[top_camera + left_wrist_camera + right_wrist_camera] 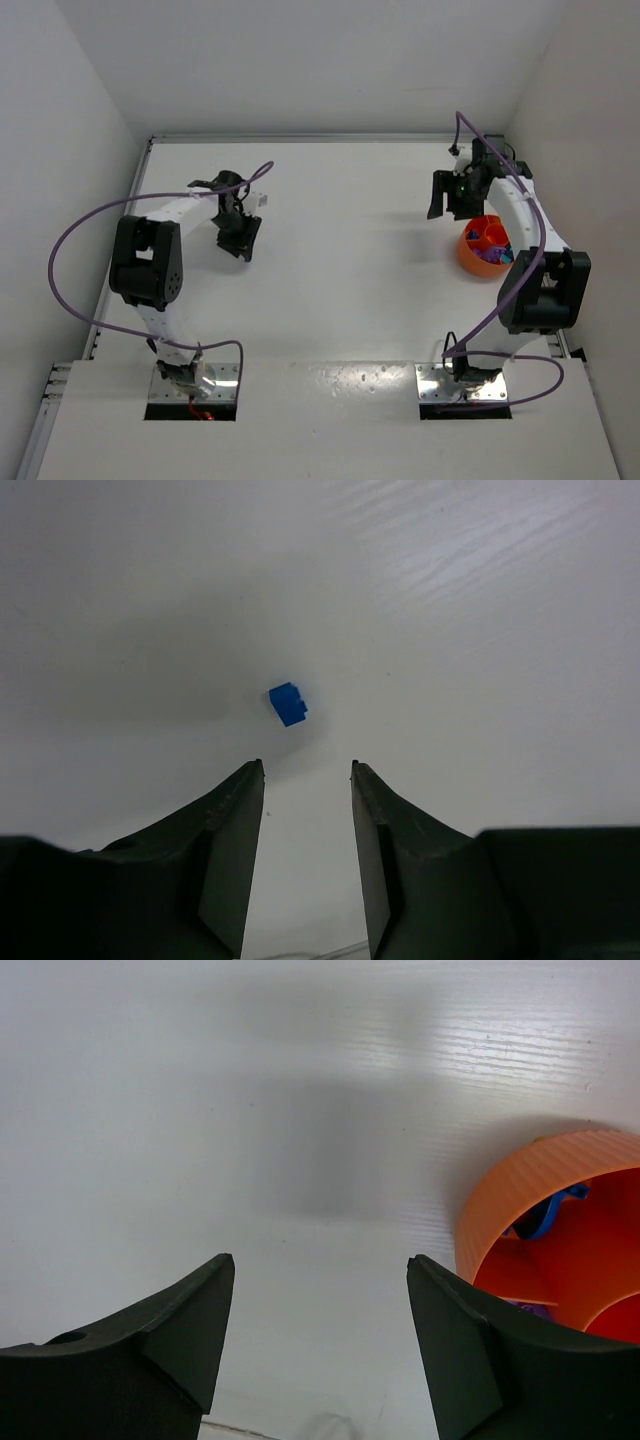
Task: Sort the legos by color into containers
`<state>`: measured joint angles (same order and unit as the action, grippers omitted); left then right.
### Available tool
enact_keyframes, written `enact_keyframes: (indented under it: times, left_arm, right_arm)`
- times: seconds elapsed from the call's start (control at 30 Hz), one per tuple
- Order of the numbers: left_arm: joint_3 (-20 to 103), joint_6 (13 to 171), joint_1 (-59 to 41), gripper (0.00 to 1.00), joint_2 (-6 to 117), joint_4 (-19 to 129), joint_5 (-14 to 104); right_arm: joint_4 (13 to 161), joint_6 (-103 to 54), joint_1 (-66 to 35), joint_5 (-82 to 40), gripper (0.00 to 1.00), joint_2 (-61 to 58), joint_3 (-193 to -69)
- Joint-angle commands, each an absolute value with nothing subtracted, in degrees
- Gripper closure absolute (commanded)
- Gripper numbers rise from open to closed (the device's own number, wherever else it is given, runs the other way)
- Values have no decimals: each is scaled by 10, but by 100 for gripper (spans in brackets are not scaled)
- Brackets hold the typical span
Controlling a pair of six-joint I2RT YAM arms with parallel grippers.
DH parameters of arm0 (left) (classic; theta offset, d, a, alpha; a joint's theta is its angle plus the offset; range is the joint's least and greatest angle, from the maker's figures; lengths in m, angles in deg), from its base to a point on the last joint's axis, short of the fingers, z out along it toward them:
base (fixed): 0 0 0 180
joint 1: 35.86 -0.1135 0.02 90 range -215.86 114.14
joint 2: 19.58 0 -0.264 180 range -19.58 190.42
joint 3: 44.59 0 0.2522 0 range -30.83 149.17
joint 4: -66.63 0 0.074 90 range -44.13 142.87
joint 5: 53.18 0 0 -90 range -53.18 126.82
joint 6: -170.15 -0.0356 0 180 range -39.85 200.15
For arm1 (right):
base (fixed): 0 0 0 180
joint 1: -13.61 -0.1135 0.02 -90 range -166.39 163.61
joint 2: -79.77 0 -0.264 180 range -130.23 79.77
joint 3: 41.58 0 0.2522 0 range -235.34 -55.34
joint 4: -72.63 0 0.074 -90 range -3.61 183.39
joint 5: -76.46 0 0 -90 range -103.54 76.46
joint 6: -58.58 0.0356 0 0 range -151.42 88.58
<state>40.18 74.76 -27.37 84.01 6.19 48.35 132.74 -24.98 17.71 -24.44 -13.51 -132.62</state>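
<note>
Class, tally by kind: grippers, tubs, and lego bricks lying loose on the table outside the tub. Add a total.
Grippers: 2 (left gripper, right gripper)
Tubs: 1 (orange tub)
Loose bricks: 1 (blue brick)
Total: 4

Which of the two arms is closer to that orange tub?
Right. The right arm's fingers hover just beside the orange tub; the left arm's fingers are far across the table.
</note>
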Motion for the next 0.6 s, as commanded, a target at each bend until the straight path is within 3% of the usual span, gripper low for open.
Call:
enact_keyframes:
  times: [0.0, 0.17, 0.57]
  left_arm:
    - [390, 833, -250, 54, 801, 110, 438]
    - [384, 906, -221, 53, 811, 144, 349]
    - [376, 925, -210, 61, 869, 144, 345]
  right_arm:
    - [1315, -254, 173, -249, 30, -133, -1342]
    - [1321, -254, 168, -249, 30, -128, -1342]
    - [1316, -254, 168, -249, 30, -128, -1337]
